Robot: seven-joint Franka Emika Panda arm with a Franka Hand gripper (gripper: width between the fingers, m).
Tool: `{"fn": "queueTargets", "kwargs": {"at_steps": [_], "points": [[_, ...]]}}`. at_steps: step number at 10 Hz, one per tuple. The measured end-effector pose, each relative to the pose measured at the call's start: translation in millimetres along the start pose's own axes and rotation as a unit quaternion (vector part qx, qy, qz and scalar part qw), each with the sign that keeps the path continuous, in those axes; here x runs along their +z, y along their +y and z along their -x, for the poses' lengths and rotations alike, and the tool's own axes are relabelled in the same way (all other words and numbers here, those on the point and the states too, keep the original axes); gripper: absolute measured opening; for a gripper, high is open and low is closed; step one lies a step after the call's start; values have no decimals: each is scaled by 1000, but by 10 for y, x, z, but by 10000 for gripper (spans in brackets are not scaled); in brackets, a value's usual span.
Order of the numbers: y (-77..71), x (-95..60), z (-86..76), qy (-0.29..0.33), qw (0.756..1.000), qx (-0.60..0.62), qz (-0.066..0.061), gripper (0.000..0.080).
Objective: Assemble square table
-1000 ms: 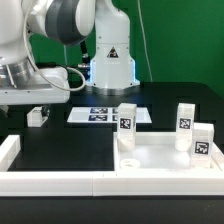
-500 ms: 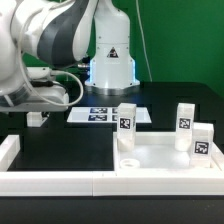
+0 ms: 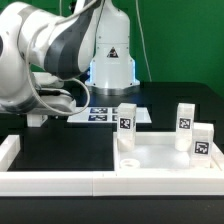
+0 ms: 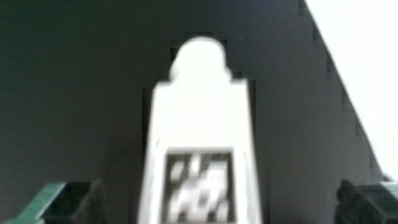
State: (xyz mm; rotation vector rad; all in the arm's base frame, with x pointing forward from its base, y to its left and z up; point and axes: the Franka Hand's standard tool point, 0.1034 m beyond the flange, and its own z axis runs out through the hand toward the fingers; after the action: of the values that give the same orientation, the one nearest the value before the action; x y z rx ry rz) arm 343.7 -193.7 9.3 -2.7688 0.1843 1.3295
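On the black table (image 3: 60, 145), the square slab (image 3: 165, 160) lay rim-side up like a tray, toward the exterior view's right, against the low white rail (image 3: 50, 183) at the near edge. Three tagged legs stood upright on or at it: one (image 3: 127, 122) at its far corner toward the exterior view's left, one (image 3: 185, 120) at its far side toward the right, and one (image 3: 203, 140) just nearer than that. A round hole (image 3: 131, 160) showed in the slab's near corner below the first leg. Behind the slab the marker board (image 3: 100, 115) lay flat on the table.

At the exterior view's left of the slab the arm (image 3: 45, 60) was bent low over the table, its wrist hidden behind its own bulk. A small white part (image 3: 37, 118) lay beneath it; whether that was the fourth leg I could not tell. Seen from the wrist, a tagged leg (image 4: 201, 140) lay lengthwise on the dark table between the green fingers (image 4: 57, 203), which stood wide apart, clear of it.

A green backdrop (image 3: 180, 40) closed the room behind.
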Motion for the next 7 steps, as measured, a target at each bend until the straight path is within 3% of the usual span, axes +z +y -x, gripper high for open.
{"fn": "queueTargets", "kwargs": {"at_steps": [2,3,4,5,6,7], "points": [[17,-36,-21,4,1000,0,2,648],[18,-32,-20,4,1000,0,1,512],[18,-32,-19,4,1000,0,1,512],[19,-32,-19,4,1000,1,1,375],[19,-32,-19,4,1000,1,1,287],[20,-32,-19,4,1000,1,1,287]]}}
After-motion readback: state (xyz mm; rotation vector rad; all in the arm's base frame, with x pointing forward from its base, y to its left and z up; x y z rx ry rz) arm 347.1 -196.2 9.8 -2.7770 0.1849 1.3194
